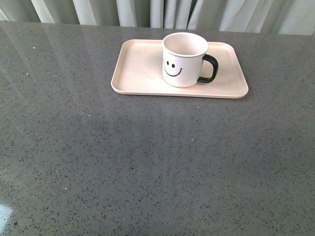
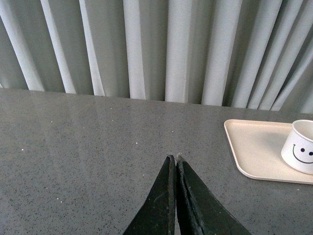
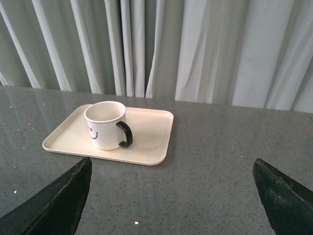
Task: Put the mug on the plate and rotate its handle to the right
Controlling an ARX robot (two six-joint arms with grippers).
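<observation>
one mug [image 1: 184, 59] upright on the plate [image 1: 138, 71], handle [image 1: 211, 68] rightward; left hand [image 2: 174, 158] closed, right hand [image 3: 171, 163] wide open

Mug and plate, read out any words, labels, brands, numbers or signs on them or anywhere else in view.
No words, brands or numbers are readable in any view.
The only sign is a black smiley face, two eyes and a curved mouth, printed on the side of the mug.
The plate is unmarked.

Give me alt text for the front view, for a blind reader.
A cream-white smiley-face mug stands upright on a pale beige rectangular tray, its glossy black handle pointing right. The tray sits on a grey speckled table.
</observation>
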